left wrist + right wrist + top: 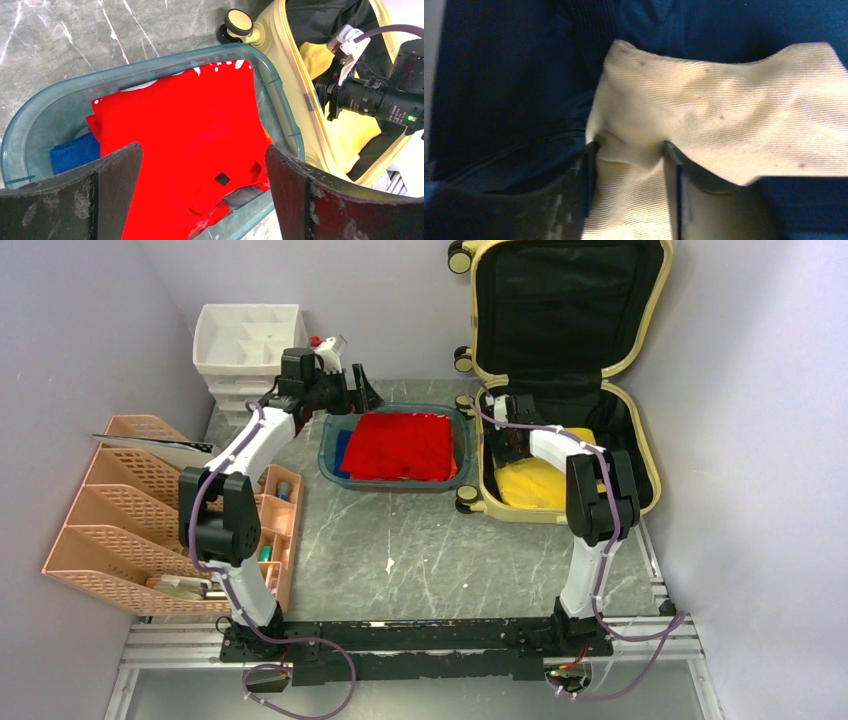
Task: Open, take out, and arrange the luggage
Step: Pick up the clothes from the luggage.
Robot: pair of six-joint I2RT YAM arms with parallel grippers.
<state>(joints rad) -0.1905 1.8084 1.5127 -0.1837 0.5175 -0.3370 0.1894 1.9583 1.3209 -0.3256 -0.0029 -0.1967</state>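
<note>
The pale yellow luggage (650,455) lies open at the back right, its black-lined lid leaning up against the wall. It also shows in the left wrist view (287,75). A folded yellow cloth (530,485) lies in its lower half. My right gripper (508,440) reaches into the case, and its jaws pinch a fold of the yellow cloth (704,100) in the right wrist view (630,147). My left gripper (365,390) is open and empty, hovering over the far edge of the teal tray (330,455), above a folded red cloth (185,125).
The teal tray (40,120) also holds a blue cloth (72,152) under the red one. A white drawer unit (245,345) stands at the back left. A peach file rack (120,510) and a small organizer (280,510) stand along the left. Walls close in on both sides.
</note>
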